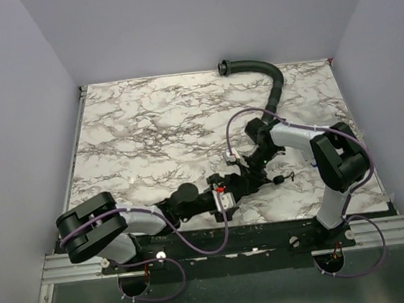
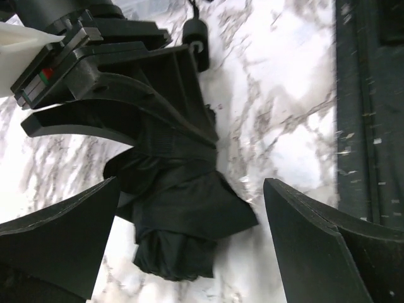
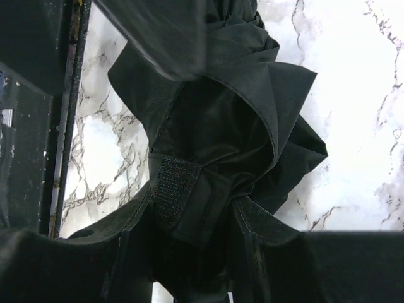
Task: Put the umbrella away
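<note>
The umbrella (image 1: 243,181) is a folded black fabric bundle lying on the marble table (image 1: 149,128) near its front edge. In the right wrist view its fabric (image 3: 233,107) and a velcro strap (image 3: 175,187) fill the frame, and my right gripper (image 3: 192,221) is shut on the bundle. The left wrist view shows the bundle's end (image 2: 180,221) resting on the table between the wide-apart fingers (image 2: 63,233) of my left gripper (image 2: 189,186), which is open and not touching it. The right gripper's fingers (image 2: 107,95) clamp the bundle from above. A small black handle piece (image 2: 196,38) lies beyond.
A curved black ribbed hose (image 1: 270,79) lies at the back right of the table. The black base rail (image 2: 369,113) runs along the front edge, close to the umbrella. Grey walls enclose the table on three sides.
</note>
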